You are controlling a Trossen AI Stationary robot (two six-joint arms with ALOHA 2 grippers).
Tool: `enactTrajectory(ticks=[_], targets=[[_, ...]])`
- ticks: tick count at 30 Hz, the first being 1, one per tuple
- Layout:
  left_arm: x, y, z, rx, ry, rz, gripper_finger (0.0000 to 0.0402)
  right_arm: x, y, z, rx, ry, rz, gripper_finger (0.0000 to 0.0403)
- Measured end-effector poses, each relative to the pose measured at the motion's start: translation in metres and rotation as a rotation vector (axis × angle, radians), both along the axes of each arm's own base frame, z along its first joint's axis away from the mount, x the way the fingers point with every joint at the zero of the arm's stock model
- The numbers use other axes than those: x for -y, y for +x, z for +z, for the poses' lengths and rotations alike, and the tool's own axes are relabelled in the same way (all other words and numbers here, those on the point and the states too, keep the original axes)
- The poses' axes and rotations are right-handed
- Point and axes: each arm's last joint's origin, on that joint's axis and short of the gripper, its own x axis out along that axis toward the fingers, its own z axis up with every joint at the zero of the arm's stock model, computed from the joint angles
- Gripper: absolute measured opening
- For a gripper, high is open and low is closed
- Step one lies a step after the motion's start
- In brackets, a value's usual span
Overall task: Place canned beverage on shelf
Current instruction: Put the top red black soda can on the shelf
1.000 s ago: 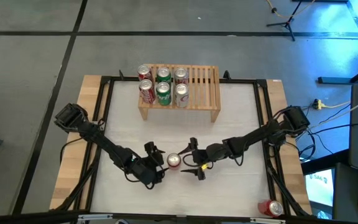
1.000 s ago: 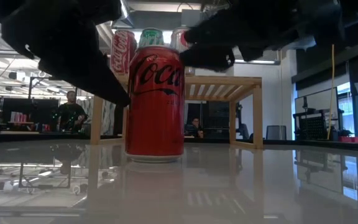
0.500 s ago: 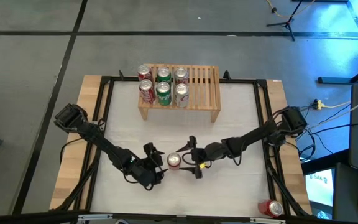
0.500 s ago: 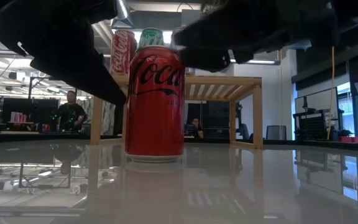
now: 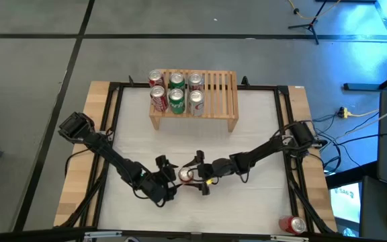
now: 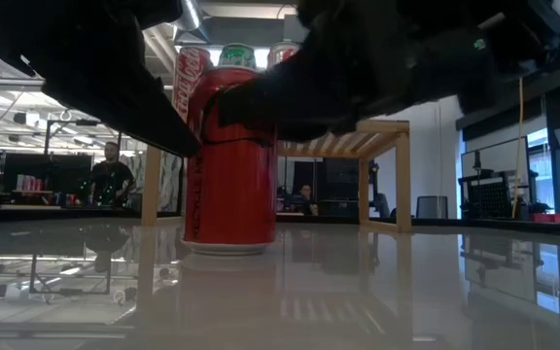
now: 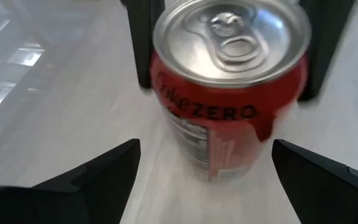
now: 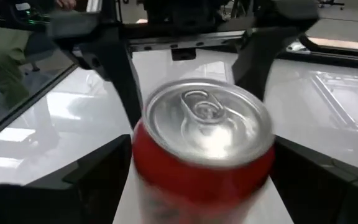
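A red Coca-Cola Zero can [image 5: 187,175] stands upright on its base on the white table, near the front middle. My left gripper [image 5: 169,176] is open at the can's left, with the can [image 7: 229,93] just ahead of its fingertips and no touch showing. My right gripper [image 5: 199,173] is open and comes level from the right, its fingers on either side of the can [image 8: 204,149]. In the low view one dark finger [image 6: 290,102] crosses the upper can. The shelf [image 5: 213,94] stands at the table's far side. My right gripper has one finger on each side of the can's upper wall [image 8: 166,168], coming level from the table's right. I cannot tell whether either finger touches it. The can stands upright on the table.
Several red, green and silver cans [image 5: 175,91] fill the shelf's left half; its right slats [image 5: 224,91] are bare. Another red can [image 5: 292,224] stands at the near right corner. A black frame [image 5: 284,121] borders the table. People sit in the room behind [image 6: 110,175].
My right gripper has gone toward the table's left and down, until its fingers stand on either side of the can. The can has slid a little toward the table's left and has stayed upright.
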Motion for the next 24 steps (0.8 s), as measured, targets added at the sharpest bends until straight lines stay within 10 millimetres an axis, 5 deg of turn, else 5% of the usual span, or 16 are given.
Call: enactTrajectory(ticks=[4, 9, 24], targets=[[0.0, 0.0, 0.0, -0.005, 0.013, -0.01, 0.0354, -0.001, 0.011, -0.004, -0.038, -0.02, -0.018, 0.0348], [0.001, 0.0, 0.0, 0.002, 0.008, -0.015, 0.0354, -0.003, 0.015, 0.0, -0.038, -0.021, -0.02, 0.0293], [0.033, -0.018, 0.003, 0.068, -0.06, -0.059, 0.0354, -0.004, 0.004, 0.023, -0.068, -0.074, -0.047, 0.0292]])
